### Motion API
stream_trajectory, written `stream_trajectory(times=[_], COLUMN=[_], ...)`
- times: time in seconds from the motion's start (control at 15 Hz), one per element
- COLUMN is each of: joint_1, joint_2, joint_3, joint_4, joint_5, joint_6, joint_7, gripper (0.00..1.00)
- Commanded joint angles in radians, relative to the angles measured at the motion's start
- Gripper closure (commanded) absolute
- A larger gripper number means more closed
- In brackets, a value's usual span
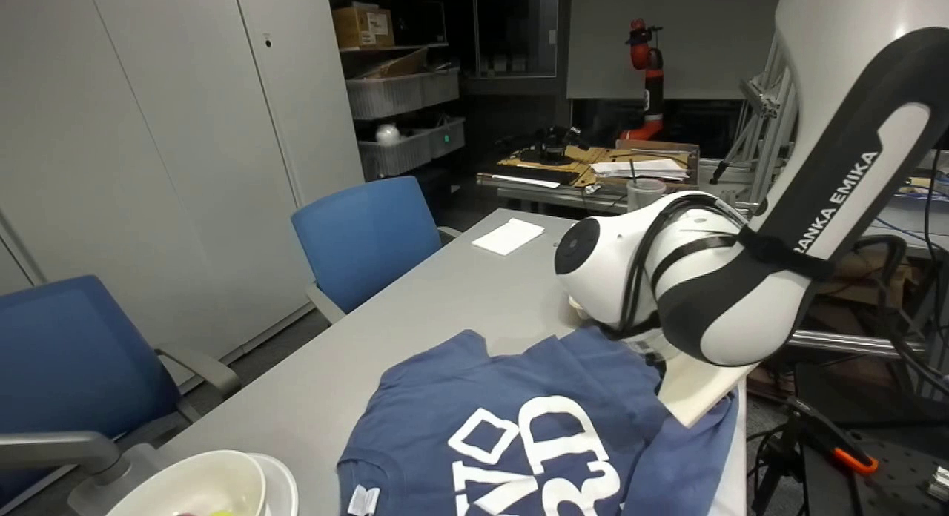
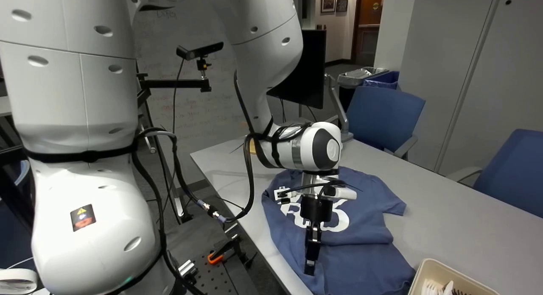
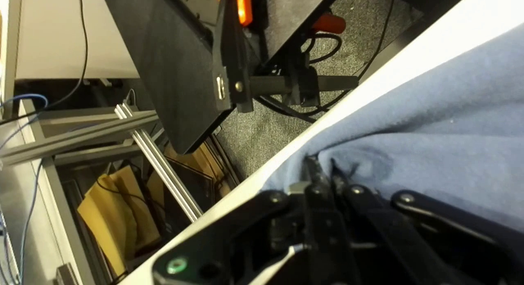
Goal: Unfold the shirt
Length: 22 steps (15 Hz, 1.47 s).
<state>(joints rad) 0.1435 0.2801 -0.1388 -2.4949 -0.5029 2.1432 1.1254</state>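
The navy-blue shirt [image 1: 422, 405] lies on the grey table with its large white lettering facing up, and its neck label shows at the near left. It also shows in an exterior view [image 2: 360, 257], with folds and one sleeve spread to the right. In the wrist view the shirt [image 3: 442, 166] is bunched at the table's edge. My gripper [image 2: 311, 267] points down at the shirt near the table's robot-side edge. In the wrist view the gripper's fingertips [image 3: 323, 159] are close together with a fold of cloth pinched between them. The arm hides the gripper in an exterior view.
A white bowl [image 1: 237, 494] on a plate stands at the table's near left. A cream tray [image 2: 427, 267] with utensils stands beside the shirt. White paper [image 1: 508, 236] lies farther along the table. Blue chairs [image 1: 371, 234] line the far side. A clamp [image 3: 233, 72] is beyond the table edge.
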Motion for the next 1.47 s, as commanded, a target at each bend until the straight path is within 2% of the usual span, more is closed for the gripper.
stream_trajectory(times=[0.0,0.2,0.4,0.6,0.67,0.73,1.07,1.33,1.4], joint_1=[-0.034,-0.054,-0.057,-0.051,-0.048,-0.045,-0.046,-0.052,-0.054], joint_2=[-0.051,-0.054,-0.053,-0.051,-0.051,-0.051,-0.052,-0.059,-0.061], joint_3=[0.017,0.030,0.034,0.029,0.027,0.027,0.033,0.037,0.038], joint_4=[-0.034,-0.037,-0.031,-0.022,-0.019,-0.015,-0.006,-0.012,-0.015], joint_5=[-0.087,-0.069,-0.045,-0.053,-0.066,-0.074,-0.082,-0.082,-0.084], joint_6=[0.026,0.042,-0.024,-0.106,-0.129,-0.151,-0.226,-0.204,-0.185], joint_7=[-0.149,-0.312,-0.433,-0.493,-0.498,-0.497,-0.508,-0.515,-0.517], gripper=[0.99,0.99,0.99,0.99,0.71,0.70,0.31,0.03,0.00])
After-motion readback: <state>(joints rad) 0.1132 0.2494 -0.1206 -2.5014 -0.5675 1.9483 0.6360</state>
